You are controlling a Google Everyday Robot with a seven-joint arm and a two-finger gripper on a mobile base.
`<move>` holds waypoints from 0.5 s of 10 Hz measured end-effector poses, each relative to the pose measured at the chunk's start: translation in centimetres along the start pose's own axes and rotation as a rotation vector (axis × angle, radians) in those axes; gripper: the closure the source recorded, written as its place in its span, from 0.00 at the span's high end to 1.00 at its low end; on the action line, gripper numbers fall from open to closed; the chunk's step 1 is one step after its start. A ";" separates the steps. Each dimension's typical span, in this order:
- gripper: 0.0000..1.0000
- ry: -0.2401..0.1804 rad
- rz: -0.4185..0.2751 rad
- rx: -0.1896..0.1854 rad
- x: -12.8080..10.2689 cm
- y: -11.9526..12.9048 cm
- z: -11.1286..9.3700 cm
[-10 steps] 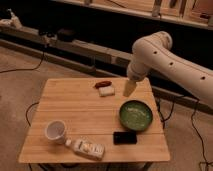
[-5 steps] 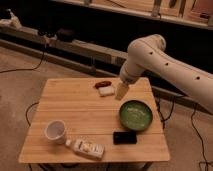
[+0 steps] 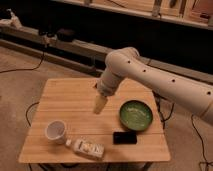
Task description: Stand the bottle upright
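The bottle (image 3: pixel 88 147) is small and white with a yellow-orange label. It lies on its side near the front edge of the wooden table (image 3: pixel 65 100), with its cap pointing left toward the white mug (image 3: pixel 55 131). My gripper (image 3: pixel 100 105) hangs from the white arm above the middle of the table. It points down and is well behind and a little right of the bottle, not touching it.
A green bowl (image 3: pixel 136 115) sits at the right of the table. A flat black object (image 3: pixel 124 137) lies in front of the bowl, just right of the bottle. A dark shelf with cables runs behind the table.
The arm has swung left and toward the front, so the gripper has moved from the table's back right to over its middle. The small white block is now hidden behind the arm. The bottle has not moved.
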 end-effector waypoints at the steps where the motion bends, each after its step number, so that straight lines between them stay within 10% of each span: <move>1: 0.80 0.032 0.012 -0.018 0.5 0.8 0.9; 5: 0.80 0.061 0.025 -0.031 1.0 1.5 1.7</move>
